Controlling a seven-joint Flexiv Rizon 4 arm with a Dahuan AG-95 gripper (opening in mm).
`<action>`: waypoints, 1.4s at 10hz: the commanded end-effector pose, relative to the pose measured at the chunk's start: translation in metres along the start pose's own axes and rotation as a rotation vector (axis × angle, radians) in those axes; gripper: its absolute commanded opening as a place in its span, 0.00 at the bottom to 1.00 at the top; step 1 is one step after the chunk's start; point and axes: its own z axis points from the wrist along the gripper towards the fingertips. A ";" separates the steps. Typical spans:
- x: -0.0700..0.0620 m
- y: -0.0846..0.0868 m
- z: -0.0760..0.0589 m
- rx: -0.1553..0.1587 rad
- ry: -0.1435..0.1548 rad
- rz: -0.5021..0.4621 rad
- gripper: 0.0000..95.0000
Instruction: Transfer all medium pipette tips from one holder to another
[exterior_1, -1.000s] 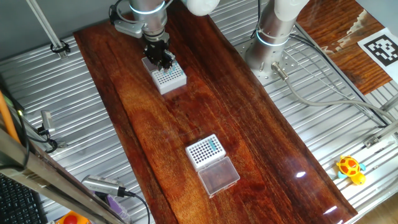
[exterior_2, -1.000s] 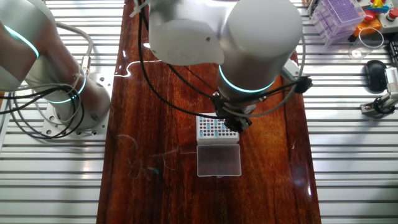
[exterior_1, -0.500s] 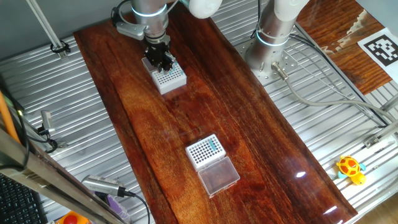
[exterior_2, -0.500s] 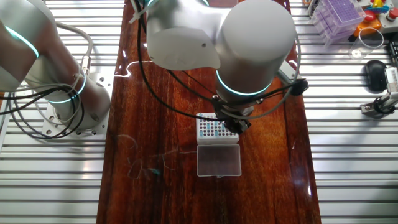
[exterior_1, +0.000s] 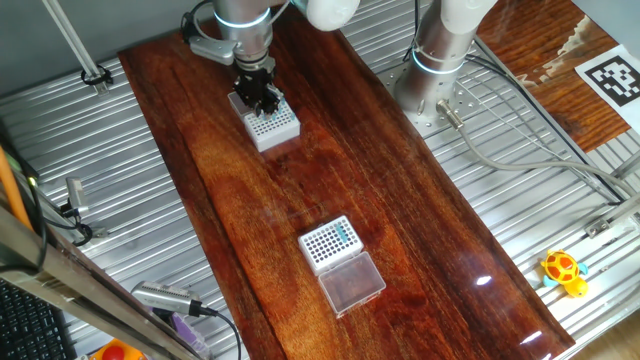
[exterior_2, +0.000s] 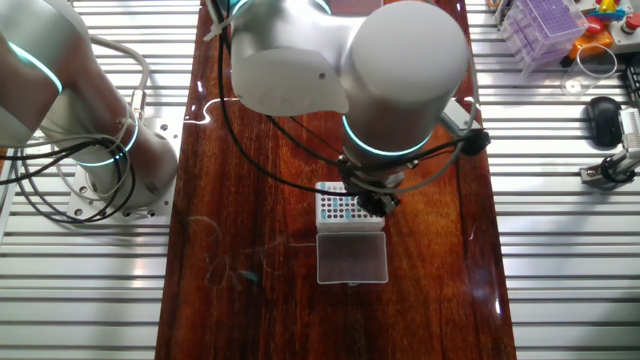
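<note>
claw (exterior_1: 262, 98) shifted slightly, two racks (exterior_1: 266, 123) (exterior_1: 330, 242)

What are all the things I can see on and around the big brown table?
wooden table: one, dark reddish brown, middle.
far rack: one, white, under the hand.
near rack: one, white, clear lid open beside it.
medium pipette tips: a few, teal, in one corner of the near rack.
toy: one, yellow and orange, on the metal slats.
marker tag: one, black and white, on a far board.
purple box: one, off the table.
hand: one, black, over the far rack; open or shut unclear.
</note>
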 end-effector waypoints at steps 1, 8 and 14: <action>0.001 0.000 0.001 0.003 -0.005 -0.002 0.00; 0.003 0.002 -0.033 -0.008 -0.013 -0.016 0.00; -0.004 0.013 -0.074 -0.019 -0.011 0.028 0.00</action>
